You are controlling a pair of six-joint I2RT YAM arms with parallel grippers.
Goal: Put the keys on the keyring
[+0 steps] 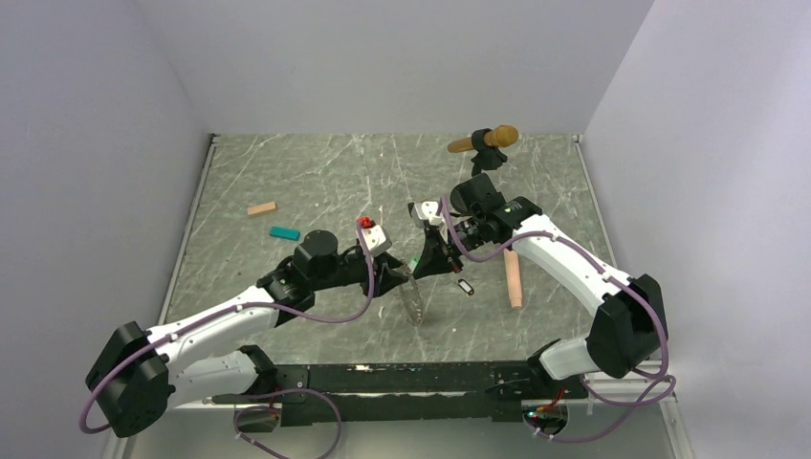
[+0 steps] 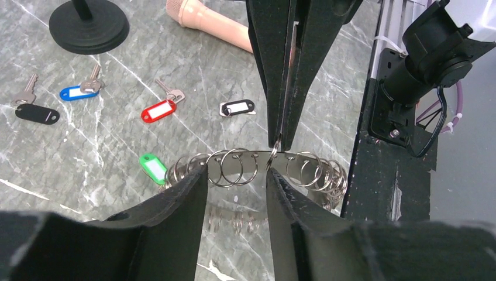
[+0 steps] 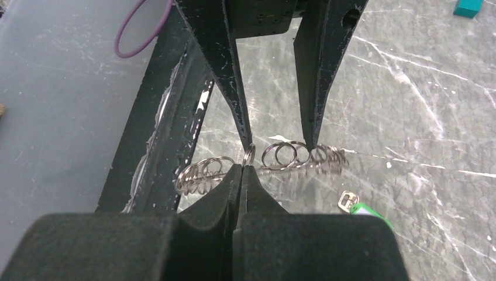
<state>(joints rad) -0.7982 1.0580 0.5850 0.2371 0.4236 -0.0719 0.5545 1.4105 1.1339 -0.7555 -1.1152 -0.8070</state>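
The marble table (image 1: 316, 172) carried both arms, the left arm (image 1: 220, 320) and the right arm (image 1: 564, 258), which met above the middle of the surface, somewhat toward its near edge. Only the top view showed the microphone (image 1: 483, 142) on its stand by the far edge, right of centre, and the wooden block (image 1: 261, 208) toward the left edge. The left wrist view showed the stand's round black base (image 2: 89, 24). A pink microphone (image 1: 514, 277) lay on the surface toward the right edge.

The keyring (image 1: 413, 296) hung off the surface between the two grippers. In the top view it was only a small grey shape; the wrist views showed a band crowded with small wire loops. The right gripper (image 3: 241, 170) was closed tight, pinching one of those loops. The left gripper (image 2: 237, 175) stood with its fingers apart, a stretch of the keyring between their tips; I could not tell whether they pressed on it.

A teal block (image 1: 284, 232) lay just beside the wooden one.

The keys lay loose on the surface. The left wrist view showed five: a black-tagged key (image 2: 37, 113), a blue-tagged key (image 2: 76, 92), a red-tagged key (image 2: 158, 110), a second black-tagged key (image 2: 237, 108) and a green-tagged key (image 2: 153, 168) just beside the keyring. The right wrist view caught only the green one.
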